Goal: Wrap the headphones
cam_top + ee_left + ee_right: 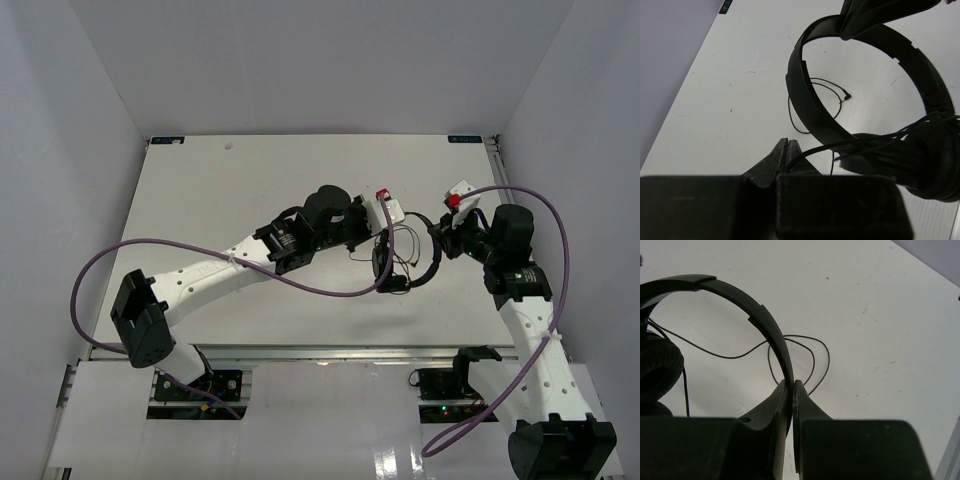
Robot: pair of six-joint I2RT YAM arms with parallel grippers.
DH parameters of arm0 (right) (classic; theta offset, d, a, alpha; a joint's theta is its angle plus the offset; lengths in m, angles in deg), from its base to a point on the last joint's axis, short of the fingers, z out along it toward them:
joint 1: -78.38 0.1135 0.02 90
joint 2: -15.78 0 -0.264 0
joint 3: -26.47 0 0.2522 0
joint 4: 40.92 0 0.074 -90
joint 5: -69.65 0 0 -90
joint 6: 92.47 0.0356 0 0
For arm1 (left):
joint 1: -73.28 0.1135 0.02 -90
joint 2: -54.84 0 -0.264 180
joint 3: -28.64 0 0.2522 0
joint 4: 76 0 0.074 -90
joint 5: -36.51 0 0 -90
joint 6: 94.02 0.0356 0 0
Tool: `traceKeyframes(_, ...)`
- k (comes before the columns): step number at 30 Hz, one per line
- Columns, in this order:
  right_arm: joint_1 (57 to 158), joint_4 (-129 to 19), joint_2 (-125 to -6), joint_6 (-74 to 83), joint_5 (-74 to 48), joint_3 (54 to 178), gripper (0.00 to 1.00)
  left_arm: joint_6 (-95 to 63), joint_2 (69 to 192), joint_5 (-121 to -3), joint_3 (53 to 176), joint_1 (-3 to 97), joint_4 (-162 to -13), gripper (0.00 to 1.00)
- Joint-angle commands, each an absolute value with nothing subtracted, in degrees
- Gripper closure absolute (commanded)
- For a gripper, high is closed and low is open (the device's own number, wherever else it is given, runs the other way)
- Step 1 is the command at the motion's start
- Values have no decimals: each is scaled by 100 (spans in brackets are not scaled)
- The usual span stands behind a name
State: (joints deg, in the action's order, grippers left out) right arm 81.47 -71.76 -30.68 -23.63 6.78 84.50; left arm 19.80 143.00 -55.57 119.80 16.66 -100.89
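Mid-wrap above the desk (250,180): we found the headphones (381,263) held up just toward 3 o'clock of the desk's centre, between both arms. The right gripper (791,387) was pressed together on the thin headband (740,295), steadying it. The left gripper (786,149) was closed, with the cord (860,142) running out from its tips (pinched there, as far as we could judge). Loose loops and the plug (846,96) lay on the desk beyond. We judged the next move to be another pass of cord round the earcup (925,165), kept taut. Open room lay toward 9 and 12 o'clock. The desk's edge at 3 o'clock was near, and a purple cable (320,293) hung close at 7 o'clock.
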Motion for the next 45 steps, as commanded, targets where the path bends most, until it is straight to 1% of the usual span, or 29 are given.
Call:
traceKeyframes(1, 8159, -7503, -3146, -1959, 1770, 8968, 92, 1840, 14036, -5789, 11802, 1910, -9960, 100)
traceKeyframes(6, 8156, -7548, -3276, -1331, 2231, 9309, 92, 1661, 13801, -5890, 11346, 2059, -9539, 99)
traceKeyframes(16, 8023, -7505, -3593, -358, 2620, 9755, 92, 1482, 13293, -5920, 10680, 2118, -8953, 91)
traceKeyframes(18, 7925, -7482, -3681, -125, 2736, 9778, 92, 1438, 13187, -5955, 10483, 2125, -8620, 89)
traceKeyframes(25, 7519, -7261, -4005, 689, 3627, 9931, 92, 1265, 13161, -6217, 10242, 2151, -8154, 75)
traceKeyframes(29, 7436, -7194, -4121, 1099, 3947, 10047, 92, 1141, 13225, -6431, 10193, 2151, -7899, 73)
traceKeyframes(37, 7188, -6372, -4178, 2337, 4466, 10018, 92, 844, 13291, -6739, 9869, 2160, -7210, 66)
traceKeyframes(39, 7127, -5911, -4179, 2706, 4579, 9978, 92, 753, 13281, -6783, 9708, 2160, -7010, 65)
traceKeyframes(45, 7019, -4229, -4168, 4554, 4610, 9645, 92, 342, 13420, -7013, 9324, 2160, -6191, 60)
